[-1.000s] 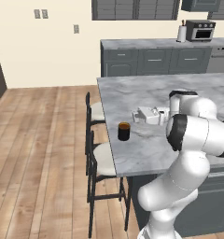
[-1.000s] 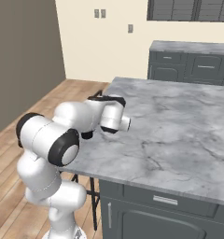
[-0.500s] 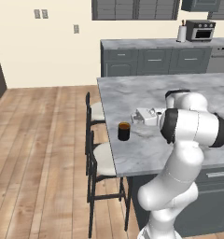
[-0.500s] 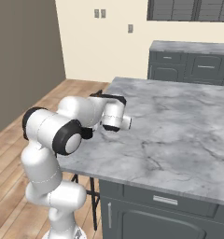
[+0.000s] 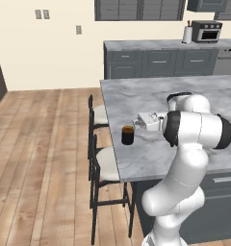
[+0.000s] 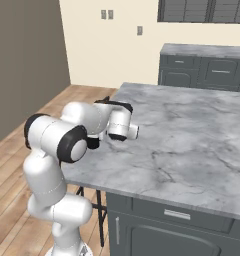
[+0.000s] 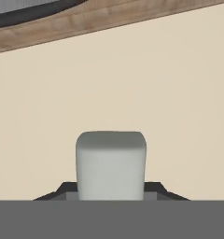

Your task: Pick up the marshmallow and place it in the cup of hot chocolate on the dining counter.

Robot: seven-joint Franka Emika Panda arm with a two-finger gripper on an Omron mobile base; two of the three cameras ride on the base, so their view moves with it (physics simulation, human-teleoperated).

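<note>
Left of the tool (image 5: 147,120) on the counter (image 5: 194,96) sits the cup of hot chocolate (image 5: 128,135), near, lower; tool clamped on marshmallow (image 7: 111,164).

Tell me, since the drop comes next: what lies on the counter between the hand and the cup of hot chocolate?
In the left base view, only bare marbled dining counter separates the hand, carrying the marshmallow, from the cup of hot chocolate.

marshmallow (image 7: 111,163) clamped in gripper (image 7: 111,190), cream wall
</note>
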